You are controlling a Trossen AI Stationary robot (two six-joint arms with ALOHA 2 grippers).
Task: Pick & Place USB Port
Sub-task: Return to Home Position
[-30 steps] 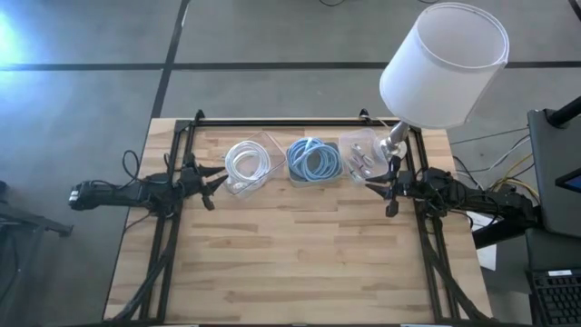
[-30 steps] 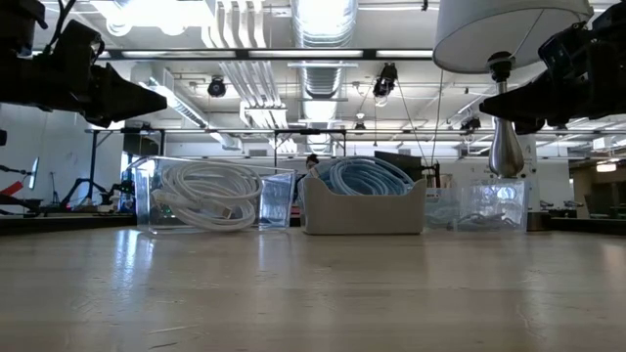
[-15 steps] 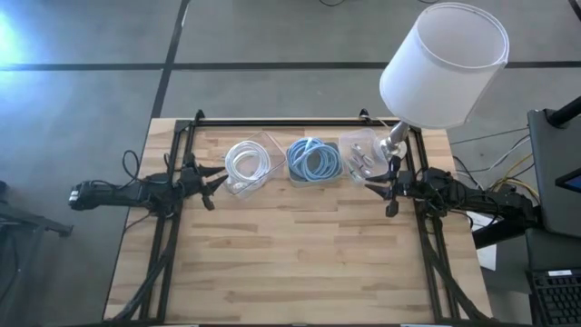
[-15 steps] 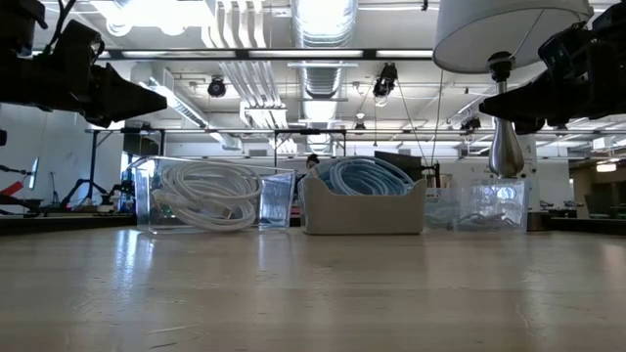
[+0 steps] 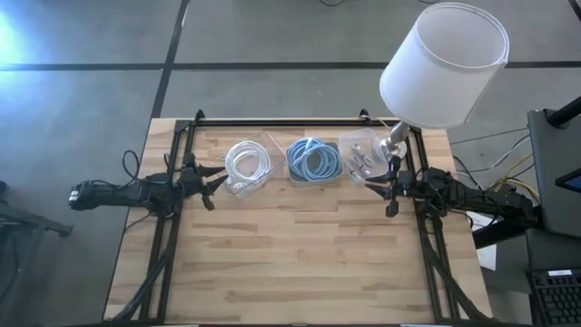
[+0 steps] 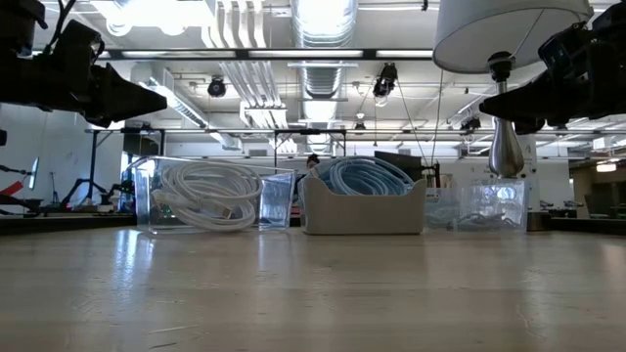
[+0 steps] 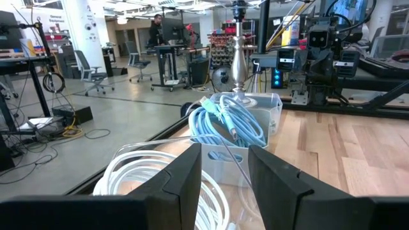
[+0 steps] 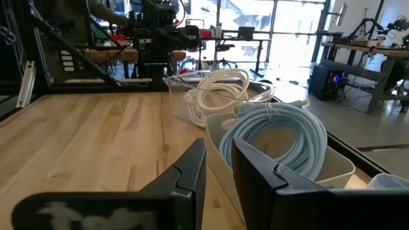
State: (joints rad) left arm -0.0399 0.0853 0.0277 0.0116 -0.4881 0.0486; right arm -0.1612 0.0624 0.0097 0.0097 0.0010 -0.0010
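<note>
Looking straight down, I see a wooden table [image 5: 300, 263]. Three bins sit in a row near its far edge: the left bin [image 5: 270, 140] holds white cable [image 5: 243, 163], the middle bin [image 5: 291, 174] blue cable [image 5: 314, 160], and the right bin [image 5: 349, 145] sits beside a lamp [image 5: 443, 64]. My left gripper [image 5: 216, 184] hangs at the left edge and my right gripper [image 5: 379, 188] at the right edge, fingers apart.
</note>
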